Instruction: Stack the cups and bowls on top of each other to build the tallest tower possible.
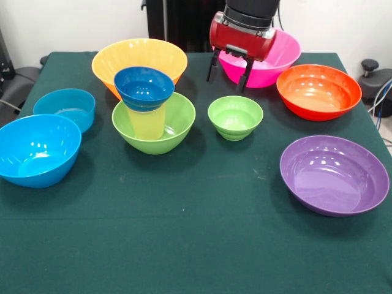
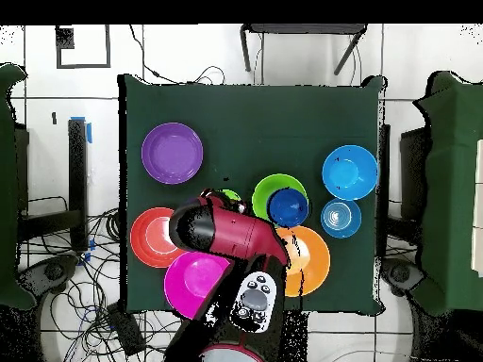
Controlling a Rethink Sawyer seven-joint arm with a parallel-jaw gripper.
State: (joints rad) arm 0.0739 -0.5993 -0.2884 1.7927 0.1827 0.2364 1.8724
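The gripper [image 1: 228,75] hangs with its dark jaws spread and nothing between them, in front of the pink bowl [image 1: 272,61] and just behind the small green bowl [image 1: 235,117]. So far the tower [image 1: 149,110] is only three pieces, I'd say: a large lime-green bowl [image 1: 178,125], the yellow tumbler [image 1: 147,124] standing in it, and a dark blue bowl [image 1: 144,87] on top. The orange-yellow bowl [image 1: 139,56], red-orange bowl [image 1: 318,91], purple bowl [image 1: 334,174] and two light-blue bowls [image 1: 38,150] sit loose on the green tablecloth [image 1: 184,233]; I can read no writing anywhere.
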